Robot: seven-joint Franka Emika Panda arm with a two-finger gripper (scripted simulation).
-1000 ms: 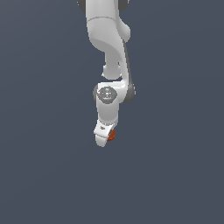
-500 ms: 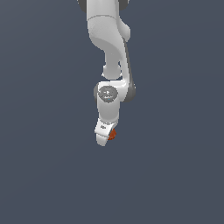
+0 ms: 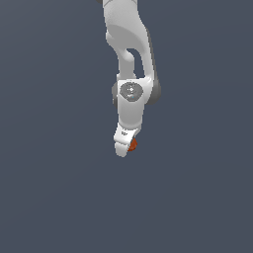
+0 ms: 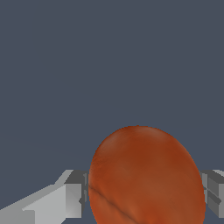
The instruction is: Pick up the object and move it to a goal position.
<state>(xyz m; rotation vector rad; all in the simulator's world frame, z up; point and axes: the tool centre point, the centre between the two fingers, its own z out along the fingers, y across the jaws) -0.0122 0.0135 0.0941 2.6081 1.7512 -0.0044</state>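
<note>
Red-orange and mottled, the ball (image 4: pixel 146 177) fills the near part of the wrist view, sitting between the two grey fingers (image 4: pixel 72 197) of the gripper (image 3: pixel 124 148). One finger shows beside the ball on one side and only a sliver of the other finger shows past its far side. The jaws are closed onto the ball from both sides, opened only as far as the ball's width. The ball's lowest part is cut off by the picture's edge, and a dark crack-like line runs across its surface near that edge.

From the exterior view, most of the ball is hidden behind the white gripper; only a small orange patch (image 3: pixel 133 145) peeks out on the exterior view's right of the fingertip area. The arm (image 3: pixel 129 54) hangs down from the top of the picture, where its upper links are cut off, with a round grey joint cap (image 3: pixel 131 91) facing the camera above the gripper.

Everything around is one flat dark grey-blue. No edge, shadow or surface line is visible, so whether the gripper and ball are above a worktop or touching one cannot be told.
</note>
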